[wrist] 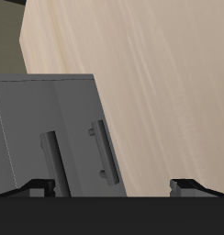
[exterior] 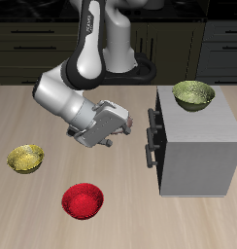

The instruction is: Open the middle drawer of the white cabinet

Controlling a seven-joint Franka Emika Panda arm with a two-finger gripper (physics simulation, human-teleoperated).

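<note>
White cabinet (exterior: 196,146): it is standing on the wooden table (exterior: 52,214), its handled face turned toward the gripper, with a yellow-green bowl (exterior: 193,94) sitting on its flat top.

Middle drawer (exterior: 154,136): it is sitting flush with the other fronts, so I am judging it as not yet pulled out. Its dark bar handle (exterior: 149,134) is lying in the middle of the stacked fronts; in the exterior view the handles are partly overlapping, so telling them apart is uncertain.

Gripper (exterior: 127,124): it is hanging just beside the handled face, at about the height of the handles, tilted, with its fingers pointing toward the cabinet and touching nothing.

Fingers: they are standing apart with nothing between them; the wrist view is showing both fingertips (wrist: 34,186) well separated at the frame's edge.

Direction to handle: the drawer fronts are lying straight ahead of the fingers, close by, with a clear gap remaining.

Handle axis: in the wrist view two bar handles (wrist: 106,151) are showing as long dark bars running roughly up and down the picture rather than across the gap between the fingertips; which one belongs to the middle drawer I cannot tell there.

Next move, as a judgement: the fingers are needing to straddle the middle bar across its short width, then pull away from the cabinet face.

Other things: a yellow bowl (exterior: 25,158) and a red bowl (exterior: 82,200) are resting well clear of the path.
</note>
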